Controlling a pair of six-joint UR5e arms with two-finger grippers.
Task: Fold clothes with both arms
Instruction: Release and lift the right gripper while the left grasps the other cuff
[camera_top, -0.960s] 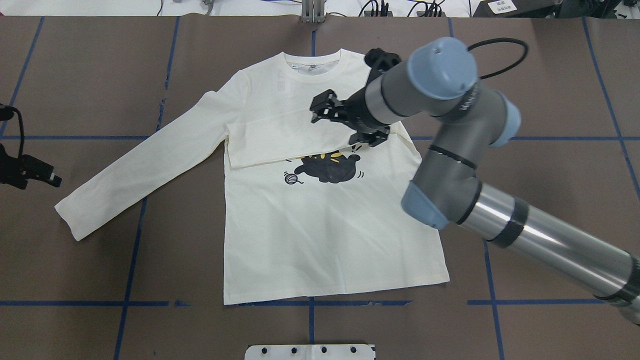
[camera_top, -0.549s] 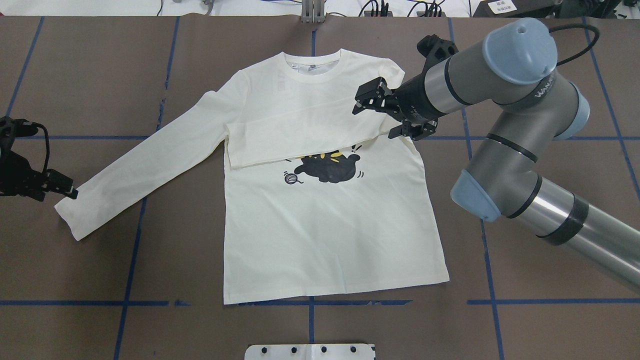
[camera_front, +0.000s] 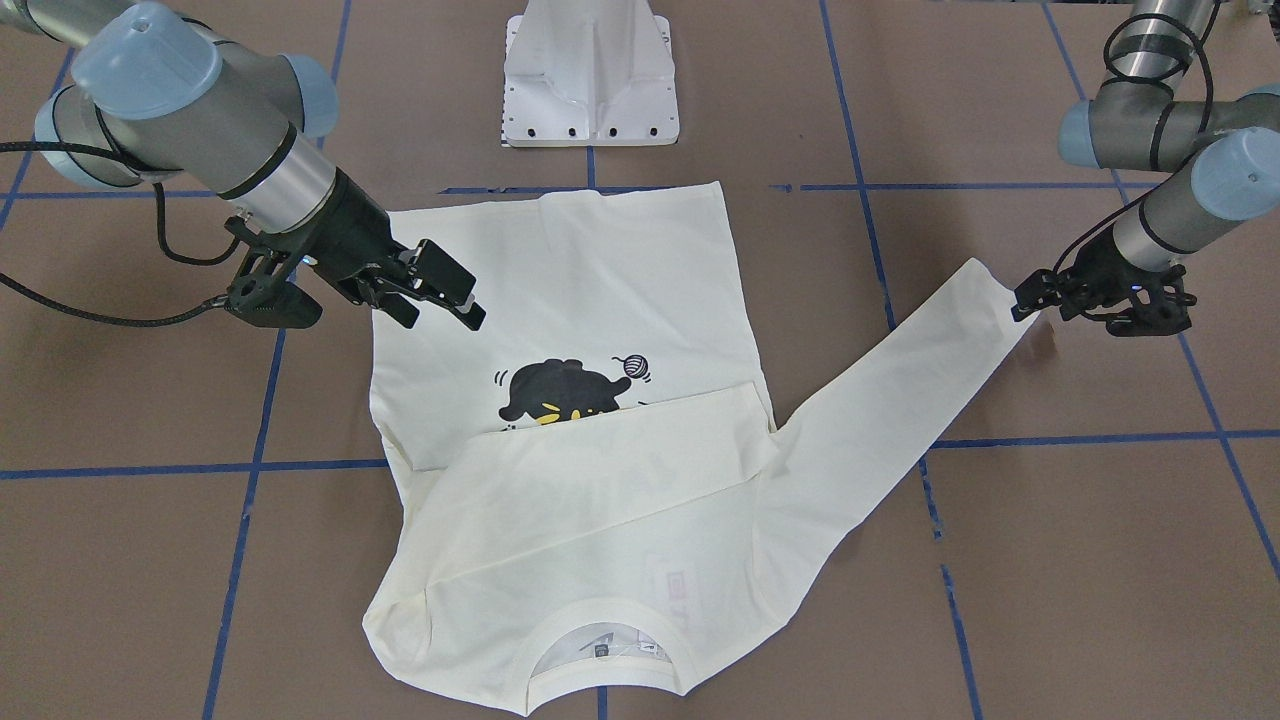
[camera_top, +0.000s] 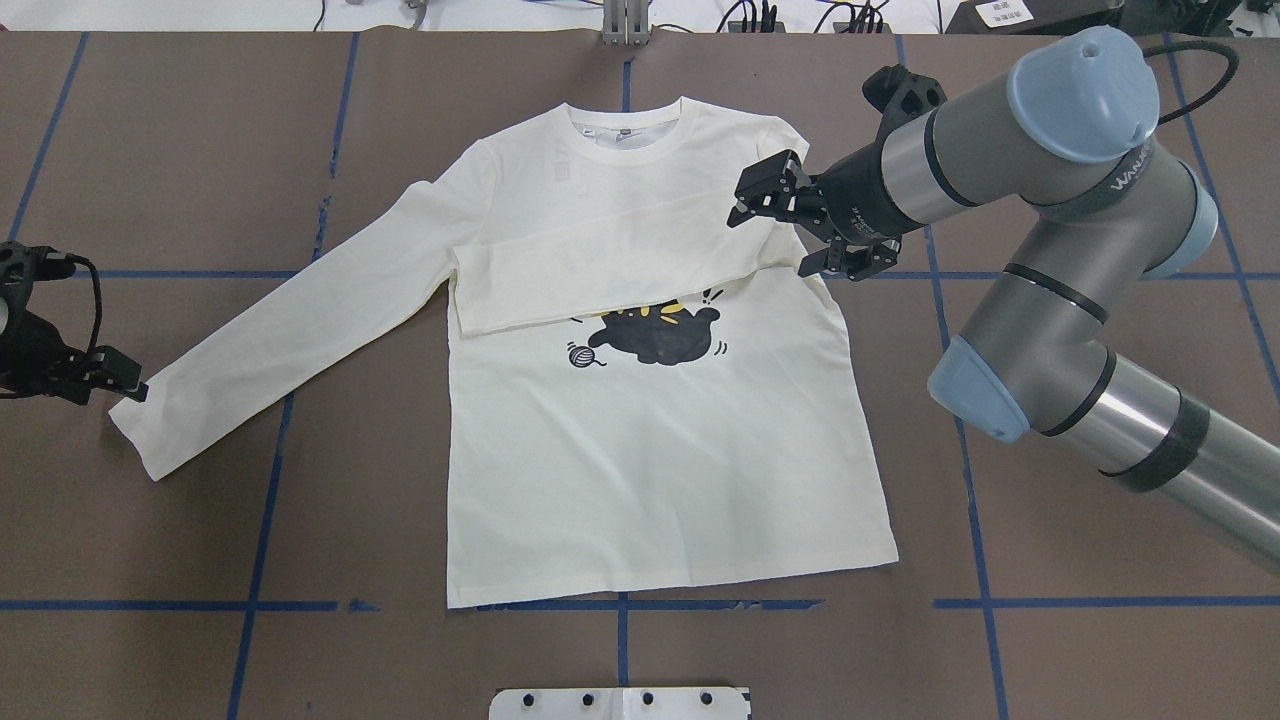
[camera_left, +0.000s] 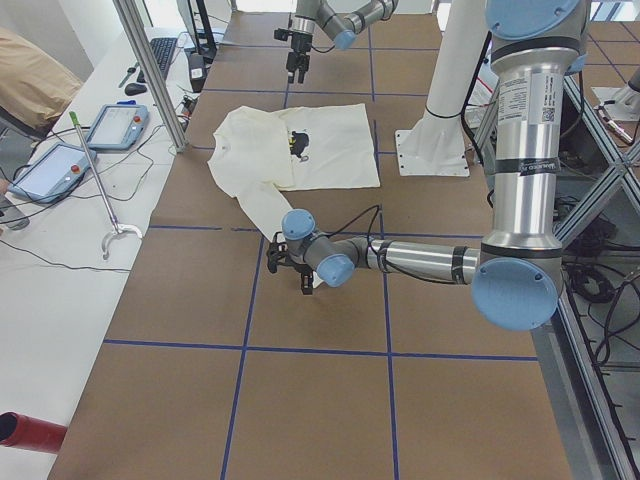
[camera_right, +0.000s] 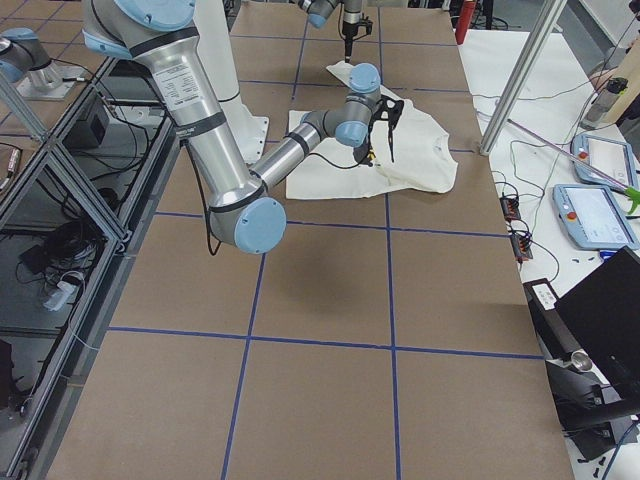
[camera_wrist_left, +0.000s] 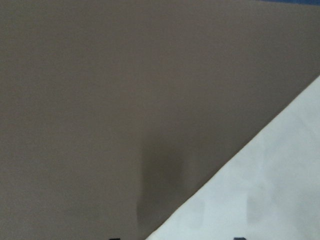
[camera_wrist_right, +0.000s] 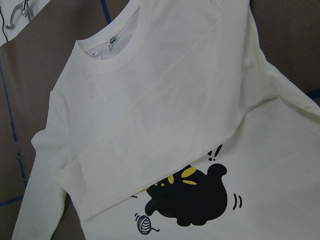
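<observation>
Brown table gridded with blue tape. The cream shirt lies flat at centre, one sleeve folded across its chest. The right gripper, jaws apart and empty, has drawn back rightward. The left gripper, jaws apart, has reached the far-left cuff, probably to fold that sleeve next.

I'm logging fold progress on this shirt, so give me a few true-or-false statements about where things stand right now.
The folded sleeve of the shirt lies across the chest, covering part of the cat print. True.
The right gripper is clamped on the collar. False: its fingers are open and hold nothing, away from the collar.
The left gripper is at the cuff of the outstretched sleeve. True.
The shirt lies print side down. False: the cat print faces up.
</observation>
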